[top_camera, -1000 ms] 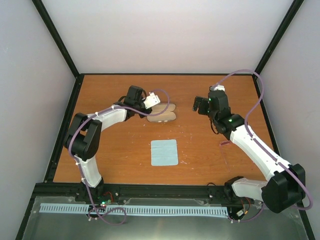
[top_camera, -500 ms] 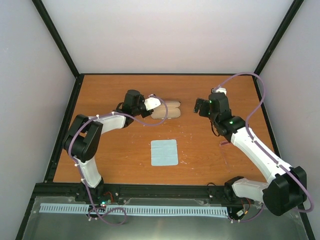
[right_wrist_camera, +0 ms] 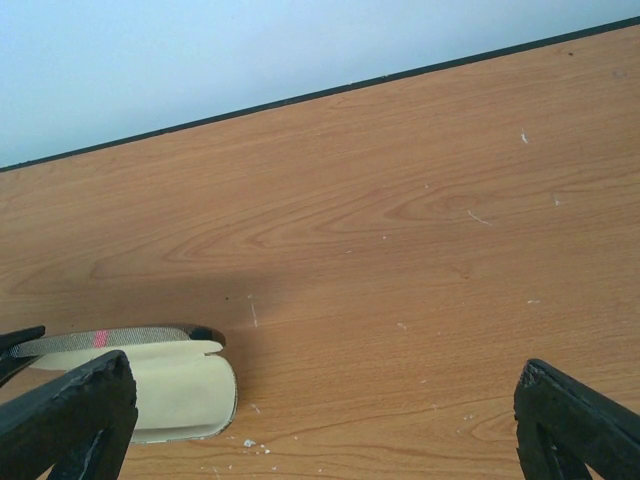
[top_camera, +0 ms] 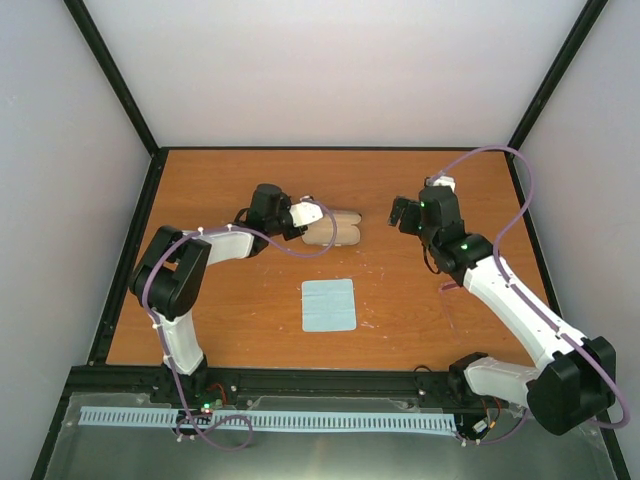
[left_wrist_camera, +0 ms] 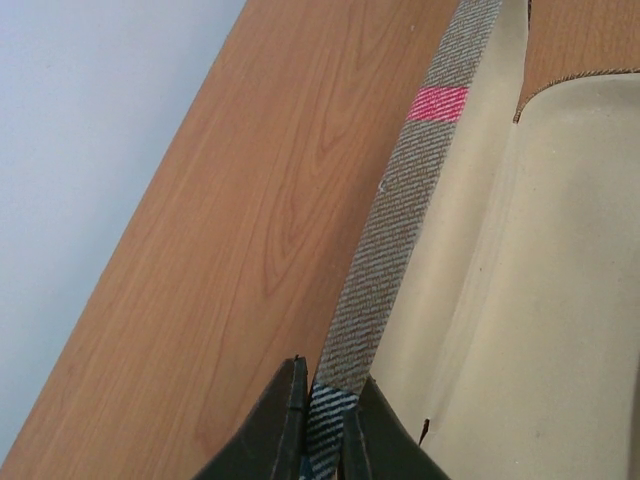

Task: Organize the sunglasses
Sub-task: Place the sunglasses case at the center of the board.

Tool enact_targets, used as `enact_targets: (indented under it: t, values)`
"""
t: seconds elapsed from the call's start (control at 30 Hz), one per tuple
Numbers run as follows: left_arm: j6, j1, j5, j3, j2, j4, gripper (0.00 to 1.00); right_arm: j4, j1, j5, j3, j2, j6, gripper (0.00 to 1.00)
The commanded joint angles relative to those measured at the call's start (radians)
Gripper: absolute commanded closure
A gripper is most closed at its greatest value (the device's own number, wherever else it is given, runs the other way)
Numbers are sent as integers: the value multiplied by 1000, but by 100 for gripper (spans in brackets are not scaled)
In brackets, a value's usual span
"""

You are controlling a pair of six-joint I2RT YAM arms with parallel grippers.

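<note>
Top external view shows the orange-brown wooden table (top_camera: 420, 320) with both arms reaching over its far half. The case (top_camera: 337, 230) lies open left of centre toward the far edge, woven brown-grey outside and cream inside. The light blue cloth (top_camera: 329, 305) lies flat nearer the arm bases, well apart from the case. The left gripper (left_wrist_camera: 328, 405) is at the case's left end. Its wrist view shows the two dark fingers pressed almost together, pinching the thin woven rim of one half of the case, with the cream lining just to the right. The right gripper (top_camera: 398, 212) sits to the right of the case, apart from it. Its fingers (right_wrist_camera: 70, 415) are spread wide at the two lower corners of the right wrist view, with bare wood and the end of the open case showing between them and nothing held. The sunglasses (top_camera: 447, 287) show only as a thin pink sliver on the table beside the right forearm, well apart from the case and both grippers, too small to tell more.
</note>
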Motion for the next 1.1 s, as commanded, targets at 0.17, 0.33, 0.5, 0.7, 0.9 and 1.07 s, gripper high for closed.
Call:
enact_targets:
  t: [0.17, 0.33, 0.5, 0.7, 0.9, 1.07]
  values:
    - [12, -9, 42, -22, 3, -22, 88, -7, 2, 29, -16, -33, 27, 0]
    - [4, -9, 36, -40, 2, -31, 88, -7, 2, 29, -22, -40, 32, 0]
    - [4, -9, 35, -60, 2, -20, 83, -9, 2, 25, -23, -38, 34, 0]
    - [1, -9, 36, -72, 1, -14, 74, -15, 2, 21, -24, -36, 38, 0]
    - [3, -9, 1, -75, -4, -12, 68, -15, 2, 17, -30, -36, 40, 0]
    - [-12, -9, -69, -58, -12, -6, 62, -9, 1, 7, -34, -31, 39, 0]
